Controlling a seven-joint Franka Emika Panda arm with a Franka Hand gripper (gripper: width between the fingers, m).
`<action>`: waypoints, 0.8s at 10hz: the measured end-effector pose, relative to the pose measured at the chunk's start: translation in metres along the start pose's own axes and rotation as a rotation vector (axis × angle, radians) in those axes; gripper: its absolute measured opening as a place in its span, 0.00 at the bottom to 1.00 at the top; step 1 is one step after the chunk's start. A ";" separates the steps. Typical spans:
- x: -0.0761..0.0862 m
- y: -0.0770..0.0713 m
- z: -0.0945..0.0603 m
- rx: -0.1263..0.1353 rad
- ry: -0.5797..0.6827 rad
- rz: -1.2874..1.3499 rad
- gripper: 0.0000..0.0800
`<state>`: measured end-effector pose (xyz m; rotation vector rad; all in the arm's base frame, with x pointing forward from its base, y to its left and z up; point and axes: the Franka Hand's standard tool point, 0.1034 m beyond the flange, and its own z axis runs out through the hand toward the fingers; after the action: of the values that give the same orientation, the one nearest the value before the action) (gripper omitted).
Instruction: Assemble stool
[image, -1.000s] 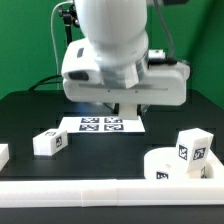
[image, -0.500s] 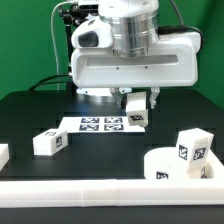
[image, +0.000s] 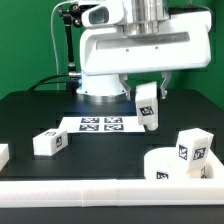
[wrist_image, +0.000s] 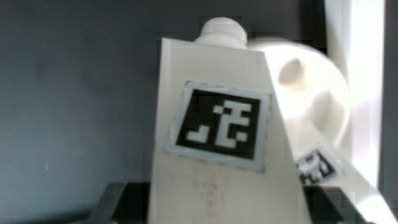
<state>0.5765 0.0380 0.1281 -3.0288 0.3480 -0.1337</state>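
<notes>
Ext. view: pincer is seen under the arm's white head, pinching the held leg by its upper end. The leg hangs approx. upright, slightly tilted, clear of the black worktop, with its tag on the lower half facing the cam. It is placed just beside the marker board, toward the ext. view's right and above it.

Seat is found low at the ext. view's right, flat on the worktop, with a tag on its side wall. A 2nd leg is seen upright at the seat's right part. Whether it stands on the seat or behind it cannot be told.

A 3rd leg is lying at the ext. view's left, apart from the marker board. A white part is cut off by the left edge and not identified. A white rail is seen along the front.

Wrist view: the held leg fills the mid frame. A rounded peg is noted at the leg's far end. The seat is blurred beyond it.
</notes>
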 end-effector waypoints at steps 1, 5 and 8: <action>0.001 -0.001 -0.001 0.003 0.029 -0.003 0.41; 0.007 -0.010 0.005 0.018 0.258 -0.056 0.41; 0.020 -0.026 0.000 -0.015 0.265 -0.195 0.41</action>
<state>0.6017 0.0587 0.1325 -3.0565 0.0696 -0.5512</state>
